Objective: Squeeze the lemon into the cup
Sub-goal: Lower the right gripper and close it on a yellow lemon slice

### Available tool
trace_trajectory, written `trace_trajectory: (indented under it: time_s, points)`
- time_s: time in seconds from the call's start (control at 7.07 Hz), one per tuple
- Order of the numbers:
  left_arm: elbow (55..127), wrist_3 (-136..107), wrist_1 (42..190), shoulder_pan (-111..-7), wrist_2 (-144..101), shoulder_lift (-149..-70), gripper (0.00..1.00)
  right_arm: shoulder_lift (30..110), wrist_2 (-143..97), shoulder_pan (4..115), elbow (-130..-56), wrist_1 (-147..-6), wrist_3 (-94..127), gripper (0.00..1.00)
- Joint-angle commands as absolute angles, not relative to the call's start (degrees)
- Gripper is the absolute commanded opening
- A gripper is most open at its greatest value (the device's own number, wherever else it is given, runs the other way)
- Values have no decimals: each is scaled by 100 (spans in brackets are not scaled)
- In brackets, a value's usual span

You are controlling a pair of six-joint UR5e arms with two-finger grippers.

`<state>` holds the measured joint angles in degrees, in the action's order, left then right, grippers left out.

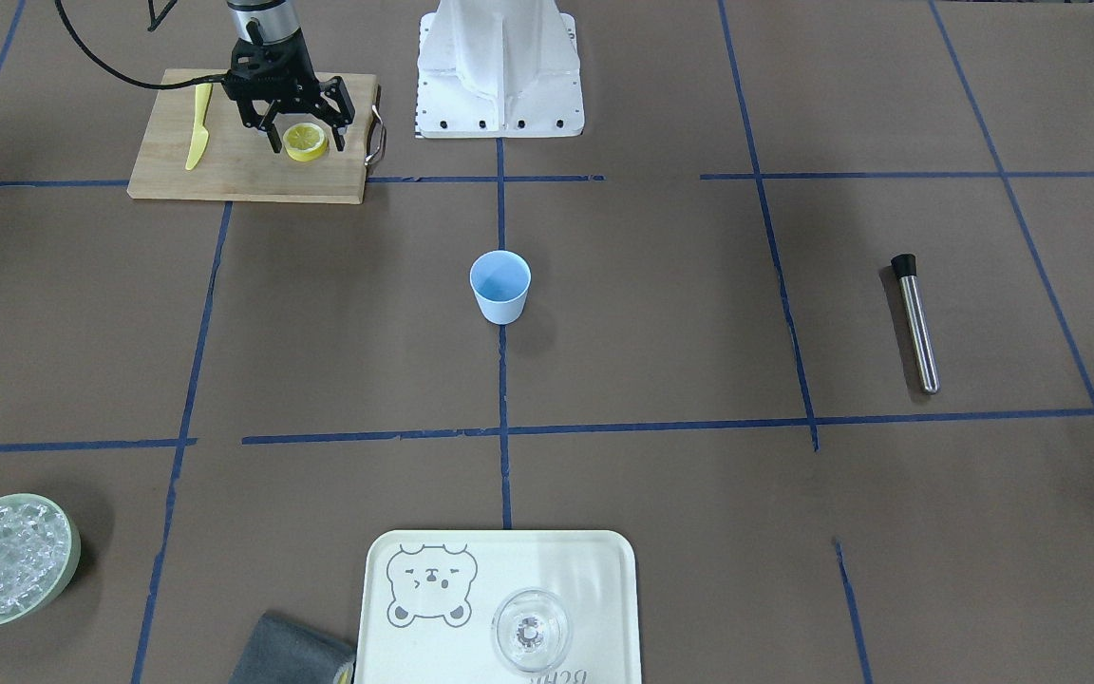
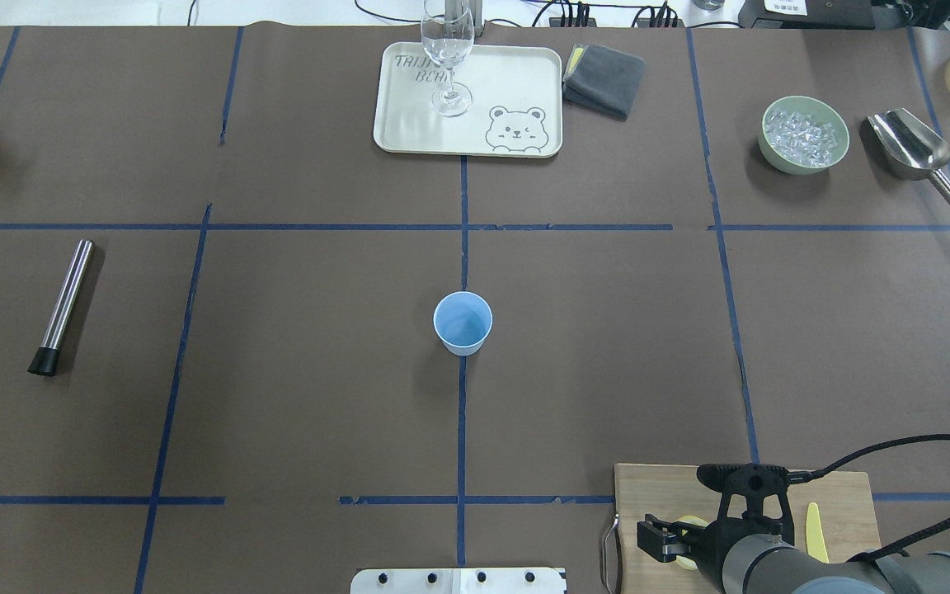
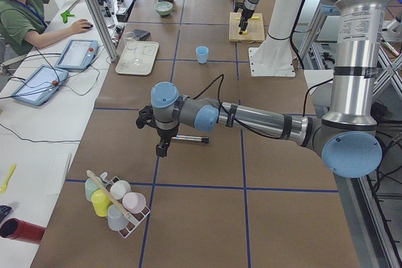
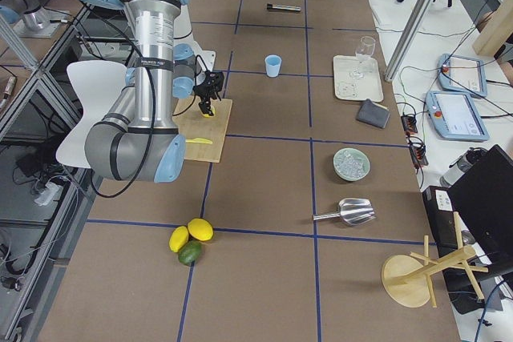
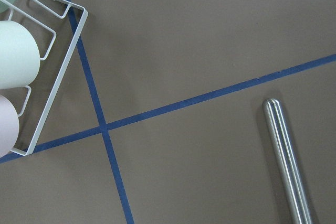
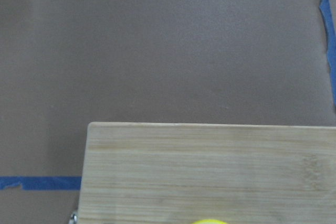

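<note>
Lemon slice, pale flesh up, lies flat on the wooden cutting board at the left of the view that faces me. A yellow knife lies just left of it on the same board. My right hand is over the slice, released, with one finger on each side of the rind (whether a pad grazes it I cannot tell). Lower in that left part stands a pale green bowl of ice, and then a folded grey cloth just beside the tray.

The tray carries a bear drawing, a clear glass and some lettering. I can read "B" in it; the rest is too small or behind the stem. In the middle, the light-blue cup stands upright on a blue tape line, well apart from the board.

Further right a steel bar with a black cap lies on the brown tabletop. My left hand hangs near it, released.
</note>
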<state>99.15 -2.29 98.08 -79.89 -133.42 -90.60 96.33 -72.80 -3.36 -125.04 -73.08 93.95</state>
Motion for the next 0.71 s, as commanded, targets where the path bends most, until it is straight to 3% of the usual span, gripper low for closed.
trace_trajectory:
  time_s: [0.0,0.28,0.57]
  points:
    - [9914,-229,9809,-7989,-13342,-9062,100,9650,-7286,-386,-12507,-7339,9396,100]
    - [9905,-229,9809,-7989,-13342,-9062,100,9650,-7286,-465,-12507,-7348,9396,100]
    - [9914,-229,9809,-7989,-13342,-9053,100,9650,-7304,-457,-12507,-7356,9396,76]
